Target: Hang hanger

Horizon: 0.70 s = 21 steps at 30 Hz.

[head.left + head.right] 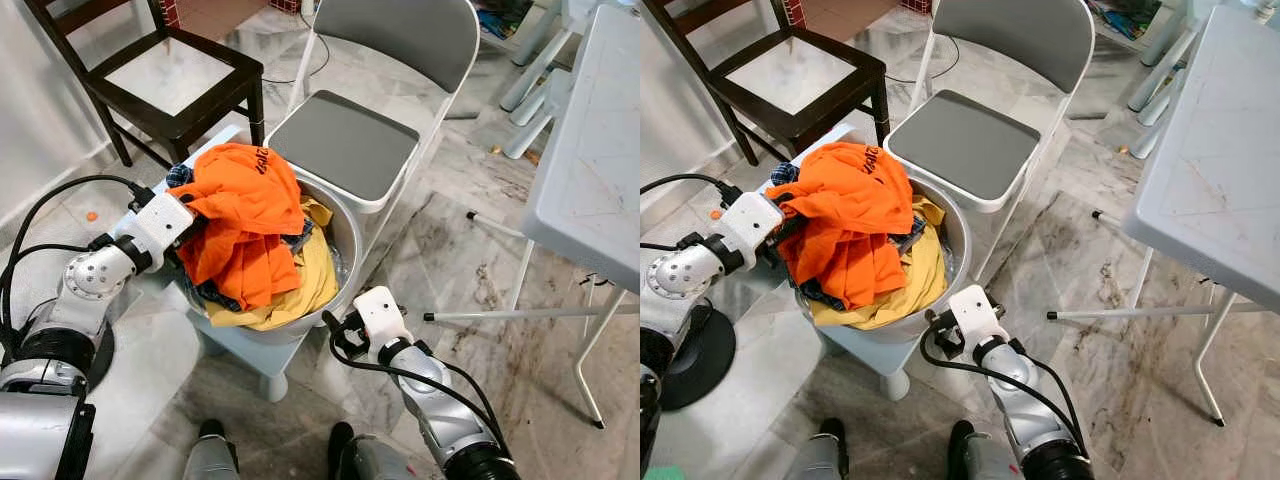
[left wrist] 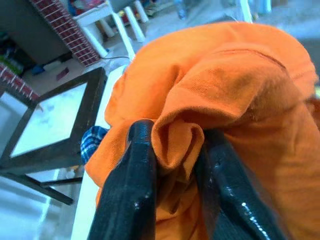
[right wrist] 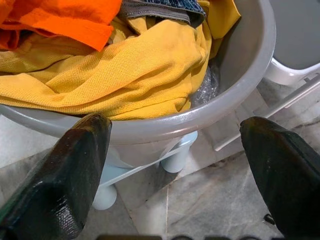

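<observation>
My left claw (image 2: 172, 165) pinches a fold of the orange shirt (image 1: 245, 215) to lift it off the basin (image 1: 345, 240), my right claw (image 3: 175, 165) waits wide beside the rim, and I see no hanger yet.

Both eye views look steeply down from the head onto a grey basin (image 1: 345, 240) of clothes at the centre, with a grey folding chair (image 1: 970, 140) at 12 o'clock and a white table (image 1: 590, 170) at 2 o'clock. The left wrist view sits very close behind the left claw (image 2: 172, 165), facing an orange shirt (image 2: 235, 90). The right wrist view looks past the right claw (image 3: 175, 170) at the basin rim, near; a yellow garment (image 3: 125, 65) appears in it and both eye views
</observation>
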Motion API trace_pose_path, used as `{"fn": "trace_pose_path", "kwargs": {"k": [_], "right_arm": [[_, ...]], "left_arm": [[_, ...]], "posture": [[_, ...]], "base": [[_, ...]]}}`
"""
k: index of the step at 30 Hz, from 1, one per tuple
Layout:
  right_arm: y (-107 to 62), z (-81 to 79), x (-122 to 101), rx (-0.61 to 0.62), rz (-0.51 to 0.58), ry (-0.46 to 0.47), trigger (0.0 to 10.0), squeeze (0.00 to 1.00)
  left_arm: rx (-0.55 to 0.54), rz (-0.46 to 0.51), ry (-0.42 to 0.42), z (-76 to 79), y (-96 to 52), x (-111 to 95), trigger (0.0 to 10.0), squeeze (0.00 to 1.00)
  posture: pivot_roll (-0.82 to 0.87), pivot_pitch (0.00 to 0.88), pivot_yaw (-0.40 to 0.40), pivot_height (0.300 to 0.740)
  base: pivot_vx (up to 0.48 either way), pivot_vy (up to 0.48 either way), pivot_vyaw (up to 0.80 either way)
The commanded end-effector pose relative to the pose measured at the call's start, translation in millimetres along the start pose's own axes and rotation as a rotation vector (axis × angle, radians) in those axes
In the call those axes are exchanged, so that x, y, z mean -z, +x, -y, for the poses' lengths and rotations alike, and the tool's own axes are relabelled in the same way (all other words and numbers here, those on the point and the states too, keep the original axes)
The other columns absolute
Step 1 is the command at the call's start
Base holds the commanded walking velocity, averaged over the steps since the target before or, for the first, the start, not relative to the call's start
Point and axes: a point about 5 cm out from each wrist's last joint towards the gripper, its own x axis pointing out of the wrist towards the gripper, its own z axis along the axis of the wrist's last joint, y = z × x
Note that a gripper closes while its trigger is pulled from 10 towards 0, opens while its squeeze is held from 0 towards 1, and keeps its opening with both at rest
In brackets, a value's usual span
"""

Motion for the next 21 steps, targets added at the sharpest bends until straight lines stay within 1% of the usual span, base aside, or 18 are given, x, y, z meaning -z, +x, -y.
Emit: {"fn": "trace_pose_path", "kwargs": {"k": [1,2,3,4,5,8,10,11,12,14,15,16,17,18,19,20,21], "right_arm": [[-2.9,0.9,9.5,0.004,-0.036,-0.002,10.0,0.00],[-3.0,0.8,9.5,0.005,-0.036,-0.002,10.0,0.00],[-3.1,0.7,9.5,0.005,-0.036,-0.001,10.0,0.00],[-3.2,0.7,9.6,0.006,-0.036,0.000,10.0,0.00],[-3.3,0.6,9.8,0.007,-0.036,0.001,10.0,0.00],[-3.4,0.6,10.0,0.009,-0.036,0.003,10.0,0.00],[-3.5,0.6,10.1,0.010,-0.036,0.004,10.0,0.00],[-3.3,0.4,10.4,0.011,-0.037,0.004,10.0,0.00],[-3.2,0.4,10.5,0.011,-0.038,0.004,10.0,0.00],[-3.3,0.2,10.8,0.012,-0.038,0.005,10.0,0.00],[-2.6,-0.6,10.7,0.010,-0.039,0.005,10.0,0.00],[-2.6,-0.6,10.7,0.010,-0.039,0.005,10.0,0.00],[-2.2,-0.9,10.6,0.009,-0.040,0.004,10.0,0.00],[-1.3,-1.6,10.4,0.008,-0.041,0.003,10.0,0.00],[-1.0,-1.7,10.3,0.008,-0.041,0.003,10.0,0.00],[-0.4,-1.9,10.0,0.008,-0.041,0.003,10.0,0.00],[0.0,-2.1,9.9,0.007,-0.041,0.003,10.0,0.00]], "left_arm": [[-0.017,0.006,-0.070,-1.1,1.8,-0.4,0.0,0.00],[-0.028,0.014,-0.107,-0.6,3.5,-1.4,0.0,0.00],[-0.043,0.037,-0.180,1.4,7.8,-4.9,0.0,0.00],[-0.051,0.054,-0.231,3.1,10.9,-7.4,0.0,0.00],[-0.059,0.090,-0.314,6.9,16.9,-13.4,0.0,0.00],[-0.068,0.130,-0.391,10.7,23.5,-21.2,0.0,0.00],[-0.054,0.180,-0.447,17.8,31.7,-33.2,0.0,0.00],[-0.043,0.223,-0.500,25.2,38.6,-44.3,0.0,0.00],[-0.038,0.232,-0.512,27.3,40.4,-47.2,0.0,0.00],[-0.021,0.249,-0.510,32.0,43.3,-53.3,0.0,0.00],[0.011,0.295,-0.544,43.8,51.2,-69.4,0.0,0.00],[0.011,0.295,-0.544,43.8,51.2,-69.4,0.0,0.00],[0.025,0.316,-0.565,49.0,54.8,-77.7,0.0,0.00],[0.055,0.365,-0.612,58.6,61.4,-97.0,0.0,0.00],[0.063,0.379,-0.625,60.9,62.9,-102.8,0.0,0.00],[0.075,0.412,-0.649,63.9,65.2,-114.8,0.0,0.00],[0.082,0.434,-0.664,65.5,66.3,-122.5,0.0,0.00]], "posture": [[0.17,0.288,-0.126,0.740],[0.17,0.287,-0.123,0.740],[0.17,0.287,-0.123,0.740],[0.17,0.287,-0.122,0.740],[0.17,0.287,-0.122,0.740],[0.17,0.286,-0.120,0.740],[0.17,0.284,-0.118,0.740],[0.17,0.283,-0.117,0.740],[0.17,0.283,-0.117,0.740],[0.17,0.282,-0.119,0.740],[0.18,0.279,-0.119,0.740],[0.18,0.279,-0.119,0.740],[0.18,0.279,-0.119,0.740],[0.18,0.277,-0.119,0.740],[0.18,0.277,-0.119,0.740],[0.19,0.274,-0.119,0.740],[0.19,0.274,-0.119,0.740]], "base": [[0.000,0.000,0.00],[0.000,0.000,0.00],[0.000,0.000,0.00],[0.000,0.000,0.00],[0.000,0.000,0.00],[0.000,0.000,0.00],[0.000,0.000,0.00],[0.000,0.000,0.00],[0.000,0.000,0.00],[0.000,0.000,0.00],[0.000,0.000,0.00],[0.000,0.000,0.00],[0.000,0.000,0.00],[0.000,0.000,0.00],[0.000,0.000,0.00],[0.000,0.000,0.00],[0.000,0.000,0.00]]}}
